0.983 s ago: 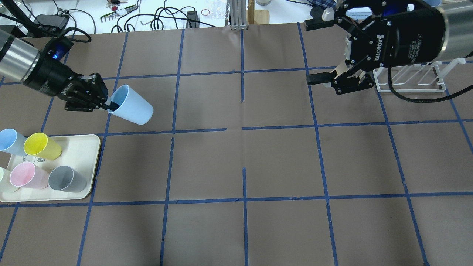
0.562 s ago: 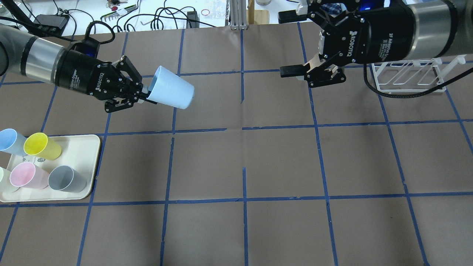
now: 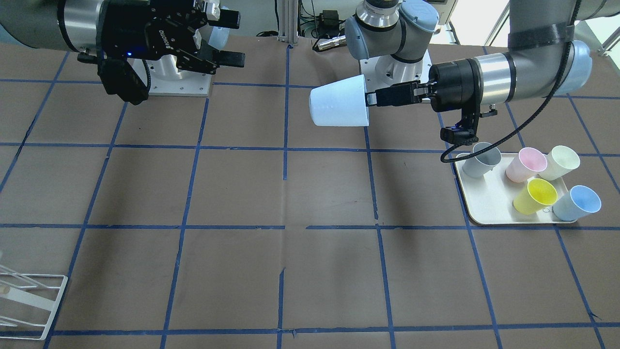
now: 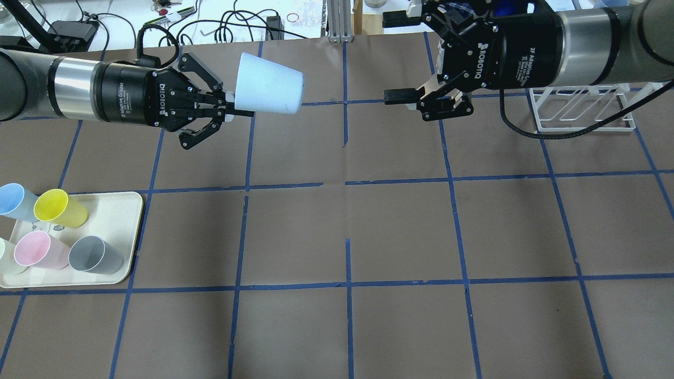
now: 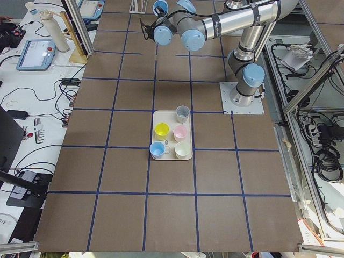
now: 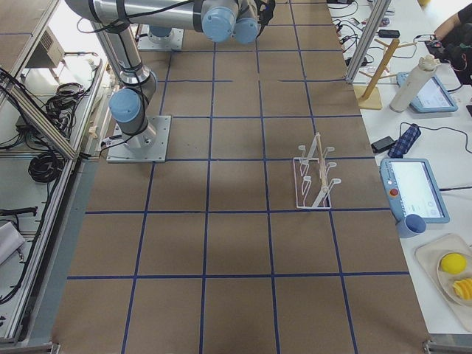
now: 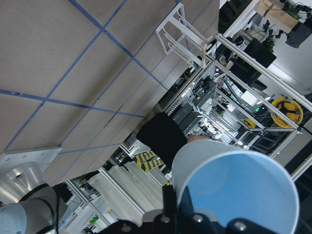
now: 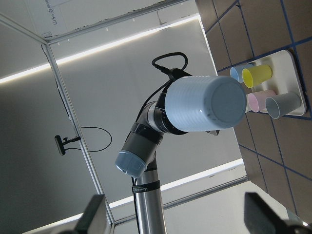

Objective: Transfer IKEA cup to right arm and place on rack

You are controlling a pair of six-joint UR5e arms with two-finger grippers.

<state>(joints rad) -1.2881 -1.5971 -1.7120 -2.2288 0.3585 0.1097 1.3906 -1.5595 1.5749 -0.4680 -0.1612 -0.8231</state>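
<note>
My left gripper [image 4: 227, 109] is shut on the rim of the pale blue IKEA cup [image 4: 268, 89] and holds it on its side in the air, base pointing toward the right arm. In the front view the cup [image 3: 339, 106] hangs above the table's back middle, held by the left gripper [image 3: 372, 98]. My right gripper [image 4: 395, 58] is open, jaws wide, facing the cup's base with a gap between them; it also shows in the front view [image 3: 231, 39]. The right wrist view shows the cup's base [image 8: 207, 105]. The white wire rack [image 4: 579, 113] stands behind the right arm.
A cream tray [image 4: 124, 210] at the left front holds a second blue cup [image 4: 15, 200], a yellow cup [image 4: 60, 208], a pink cup [image 4: 39, 250] and a grey cup [image 4: 95, 255]. Cables and tools lie beyond the table's far edge.
My left gripper has lifted the blue cup and carried it right, toward the table's middle, turning it level. My right gripper has moved left toward the cup, still open.
</note>
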